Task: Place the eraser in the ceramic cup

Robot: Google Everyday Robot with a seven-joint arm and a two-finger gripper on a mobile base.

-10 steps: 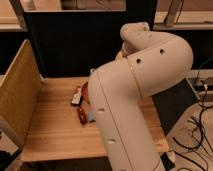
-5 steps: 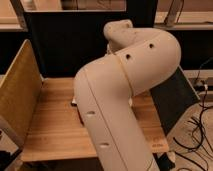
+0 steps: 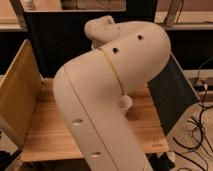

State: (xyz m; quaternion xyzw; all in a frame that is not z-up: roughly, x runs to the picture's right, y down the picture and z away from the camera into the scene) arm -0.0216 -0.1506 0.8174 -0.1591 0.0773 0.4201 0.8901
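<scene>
My cream-coloured arm [image 3: 110, 95] fills the middle of the camera view and covers most of the wooden table [image 3: 45, 130]. The gripper is out of view behind the arm. The eraser and the orange-brown ceramic cup are hidden; neither shows anywhere on the bare parts of the table.
A tan pegboard panel [image 3: 17, 95] stands upright along the table's left edge. A dark panel [image 3: 172, 95] leans at the table's right side. Black cables [image 3: 200, 130] lie on the floor at the right. A dark shelf back stands behind the table.
The arm has swung left and closer to the camera. It now covers the objects that showed on the table one second ago.
</scene>
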